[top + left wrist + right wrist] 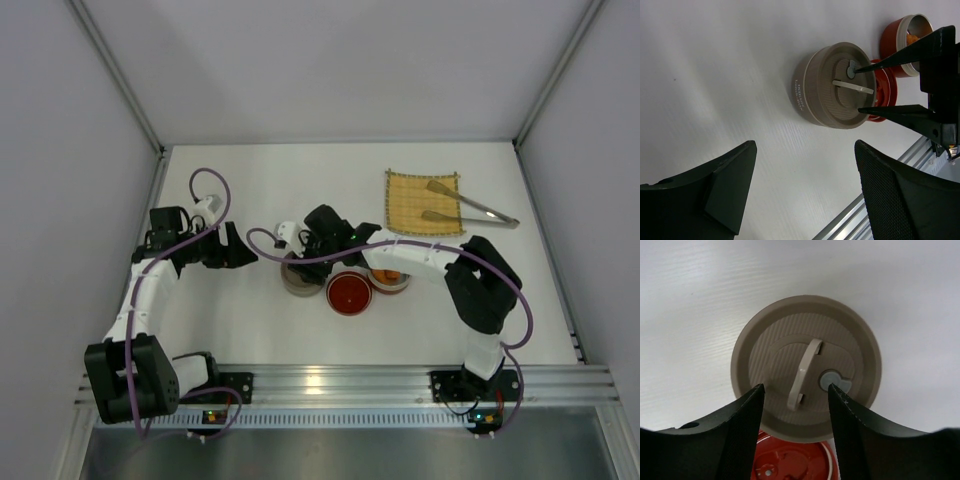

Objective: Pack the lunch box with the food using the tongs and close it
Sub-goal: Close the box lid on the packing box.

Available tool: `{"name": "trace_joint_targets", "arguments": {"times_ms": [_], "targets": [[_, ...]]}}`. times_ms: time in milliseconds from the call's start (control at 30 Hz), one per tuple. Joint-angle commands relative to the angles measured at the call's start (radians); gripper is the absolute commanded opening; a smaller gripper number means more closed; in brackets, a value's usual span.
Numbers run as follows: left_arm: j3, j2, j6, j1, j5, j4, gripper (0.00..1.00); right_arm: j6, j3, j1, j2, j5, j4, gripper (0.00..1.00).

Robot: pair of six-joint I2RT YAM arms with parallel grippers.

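Note:
The red round lunch box (391,281) stands uncovered near the table's middle, with orange-brown food (912,38) inside it. Left of it is a flat red inner lid (350,293), and further left a beige round lid (805,365) with a thin handle (803,374). My right gripper (796,386) hovers open just above this beige lid, one finger on each side of the handle and holding nothing. My left gripper (806,145) stands open over bare table, left of the beige lid (834,86). The silver tongs (472,206) lie across the yellow mat's right edge.
The yellow woven mat (412,203) is at the back right. An aluminium rail (340,380) runs along the near edge. White walls enclose the table on the left, back and right. My right gripper's fingers (900,54) show in the left wrist view.

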Motion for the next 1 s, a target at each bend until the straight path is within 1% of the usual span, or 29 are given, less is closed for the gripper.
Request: {"name": "trace_joint_targets", "arguments": {"times_ms": [0, 133, 300, 467, 567, 600, 667, 733, 800, 833, 900, 933, 967], "targets": [[0.023, -0.010, 0.021, 0.001, 0.006, 0.015, 0.84, 0.039, 0.048, 0.013, -0.051, -0.112, -0.072, 0.54], [0.022, -0.010, 0.020, 0.001, 0.005, 0.015, 0.85, 0.066, 0.057, -0.002, -0.062, -0.179, -0.069, 0.53], [0.023, -0.010, 0.021, 0.001, 0.005, 0.017, 0.85, 0.063, 0.036, -0.007, -0.088, -0.294, -0.046, 0.51], [0.022, -0.007, 0.021, 0.001, 0.008, 0.015, 0.85, 0.054, 0.044, -0.016, -0.083, -0.402, -0.068, 0.49], [0.022, -0.003, 0.026, 0.001, 0.009, 0.012, 0.85, 0.059, 0.051, -0.025, -0.074, -0.431, -0.076, 0.47], [0.022, -0.007, 0.027, 0.001, 0.009, 0.012, 0.85, 0.072, 0.051, -0.030, -0.074, -0.439, -0.071, 0.45], [0.022, -0.005, 0.030, 0.001, 0.012, 0.011, 0.84, 0.092, 0.053, -0.045, -0.071, -0.448, -0.057, 0.32], [0.022, -0.004, 0.044, 0.001, 0.043, 0.006, 0.76, 0.135, 0.050, -0.077, -0.074, -0.460, -0.042, 0.21], [0.022, 0.001, 0.055, -0.001, 0.066, 0.002, 0.69, 0.196, 0.044, -0.109, -0.082, -0.500, -0.005, 0.15], [0.022, 0.004, 0.065, -0.001, 0.089, 0.000, 0.60, 0.221, 0.027, -0.129, -0.097, -0.511, 0.015, 0.11], [0.028, 0.018, 0.082, -0.006, 0.106, -0.017, 0.53, 0.288, 0.008, -0.197, -0.126, -0.540, 0.065, 0.10], [0.037, 0.024, 0.096, -0.015, 0.124, -0.023, 0.47, 0.304, -0.007, -0.246, -0.134, -0.551, 0.075, 0.09], [0.042, 0.029, 0.105, -0.021, 0.132, -0.031, 0.45, 0.318, -0.013, -0.269, -0.146, -0.564, 0.082, 0.09]]}}
